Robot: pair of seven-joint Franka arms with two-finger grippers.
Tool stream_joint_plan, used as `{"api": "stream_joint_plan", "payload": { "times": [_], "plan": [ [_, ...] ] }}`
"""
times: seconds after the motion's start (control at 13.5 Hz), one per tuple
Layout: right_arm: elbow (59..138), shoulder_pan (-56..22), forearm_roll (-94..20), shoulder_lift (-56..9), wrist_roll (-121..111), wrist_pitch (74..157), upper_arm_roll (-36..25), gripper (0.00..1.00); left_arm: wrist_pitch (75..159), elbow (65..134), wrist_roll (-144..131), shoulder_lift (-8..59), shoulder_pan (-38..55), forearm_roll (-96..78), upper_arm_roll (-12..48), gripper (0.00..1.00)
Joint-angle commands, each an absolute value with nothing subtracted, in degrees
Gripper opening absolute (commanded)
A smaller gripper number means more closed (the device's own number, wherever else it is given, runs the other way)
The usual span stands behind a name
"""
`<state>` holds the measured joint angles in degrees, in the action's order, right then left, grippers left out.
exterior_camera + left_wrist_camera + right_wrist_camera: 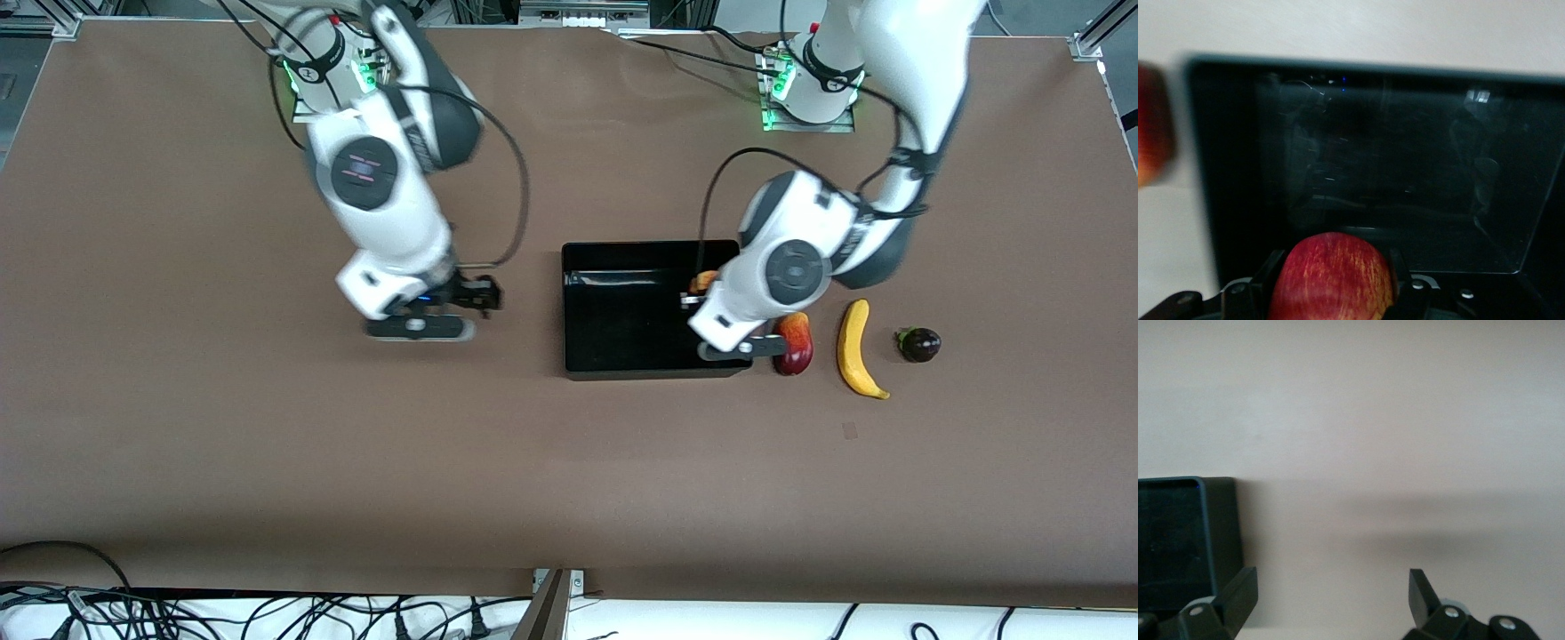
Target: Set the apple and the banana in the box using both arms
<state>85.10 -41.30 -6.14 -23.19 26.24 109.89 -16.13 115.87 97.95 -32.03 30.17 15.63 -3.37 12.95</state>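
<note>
A: The left gripper (1331, 293) hangs over the box's (578, 356) interior, at the end toward the left arm, its fingers clamped on the apple (1331, 277).

B: And the other one?

A: The right gripper (1331, 593), now moving fast, has its fingers spread wide and empty, over bare table (267, 462) toward the right arm's end.

B: How might the fruit handle?

A: The apple looks firm, smooth and light, and it is held across its round middle. The banana (858, 348) probably suits a grip at mid-length, across its narrow width.

B: Counts?

A: One apple, one banana, one box, one mango (794, 345) beside the box, and one dark round fruit (919, 344) beside the banana.
</note>
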Motion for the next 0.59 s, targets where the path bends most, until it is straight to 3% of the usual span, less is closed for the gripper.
{"api": "stream_joint_plan", "payload": {
  "times": [0.0, 0.3, 0.37, 0.45, 0.52],
  "plan": [
    [87.7, -41.6, -6.9, -15.8, 18.7, 102.3, -21.3, 1.0, 116.8, 100.4, -33.2, 32.2, 17.0, -3.3, 12.7, 0.28],
    [95.2, -41.2, -10.1, -6.3, 8.6, 99.7, -27.7, 1.0, 117.1, 104.8, -32.7, 33.7, 18.5, -3.2, 12.8, 0.29],
    [98.0, -41.1, -9.7, -3.3, 7.8, 100.2, -29.1, 1.0, 117.9, 104.9, -32.8, 34.0, 18.7, -3.3, 12.8, 0.52],
    [99.7, -41.0, -9.4, -1.5, 6.9, 100.0, -29.6, 1.0, 117.6, 104.9, -33.5, 33.8, 18.6, -3.3, 12.8, 1.0],
    [100.3, -41.0, -9.1, -0.1, 6.1, 99.8, -30.2, 1.0, 116.6, 104.2, -33.3, 33.0, 18.0, -3.3, 12.9, 1.0]
  ]
}}
